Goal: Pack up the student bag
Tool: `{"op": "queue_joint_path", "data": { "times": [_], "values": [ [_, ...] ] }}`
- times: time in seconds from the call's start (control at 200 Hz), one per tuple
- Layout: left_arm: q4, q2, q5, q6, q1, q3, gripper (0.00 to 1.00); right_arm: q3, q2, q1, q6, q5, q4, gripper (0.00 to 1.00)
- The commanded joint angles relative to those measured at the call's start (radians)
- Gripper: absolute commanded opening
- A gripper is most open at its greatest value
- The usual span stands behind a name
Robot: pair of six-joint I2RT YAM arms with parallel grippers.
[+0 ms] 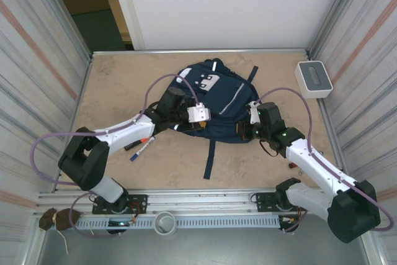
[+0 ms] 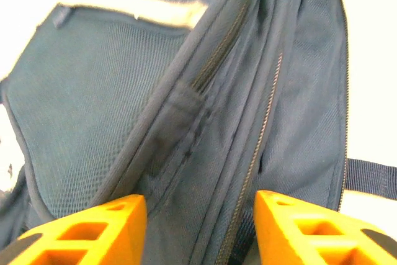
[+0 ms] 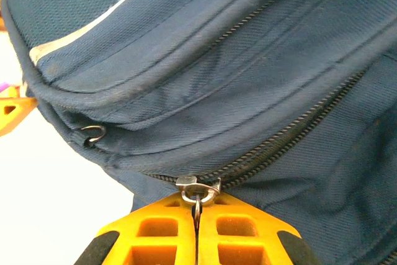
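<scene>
Student bag [image 1: 223,107] is flat on the table [image 1: 118,85], right in front of the right gripper [image 3: 196,206]. That one is pinched shut on the metal zipper pull [image 3: 198,189] at its fingertips, and the zip [image 3: 291,130] runs up and to the right beyond it. Left gripper [image 2: 201,228] has its jaws apart with a zipper seam [image 2: 263,128] just ahead between them, though I can't quite tell if it's touching cloth. Bag looks soft, floppy and probably light. Flat panels would just bunch up, so I'd grab pulls or seam ridges.
</scene>
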Motion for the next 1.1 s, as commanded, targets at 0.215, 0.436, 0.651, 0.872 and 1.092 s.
{"op": "queue_joint_path", "data": {
  "times": [0.215, 0.436, 0.651, 0.872, 1.092],
  "values": [
    [0.014, 0.086, -0.126, 0.078, -0.14, 0.117, 0.6, 0.062, -0.023, 0.049, 0.023, -0.155, 0.051, 0.0],
    [0.019, 0.125, -0.127, 0.112, -0.13, 0.141, 0.3, 0.067, -0.054, 0.043, -0.008, -0.206, -0.006, 0.0],
    [0.018, 0.035, -0.043, 0.086, -0.02, 0.062, 0.0, 0.093, -0.066, -0.035, -0.042, -0.009, -0.194, 0.0],
    [0.07, -0.025, 0.004, 0.083, 0.096, -0.028, 0.0, 0.112, -0.035, -0.024, -0.038, 0.125, -0.217, 0.0],
    [0.061, -0.055, 0.053, 0.044, 0.107, -0.037, 0.23, 0.119, 0.012, 0.078, -0.034, 0.018, -0.067, 0.0]
  ]
}}
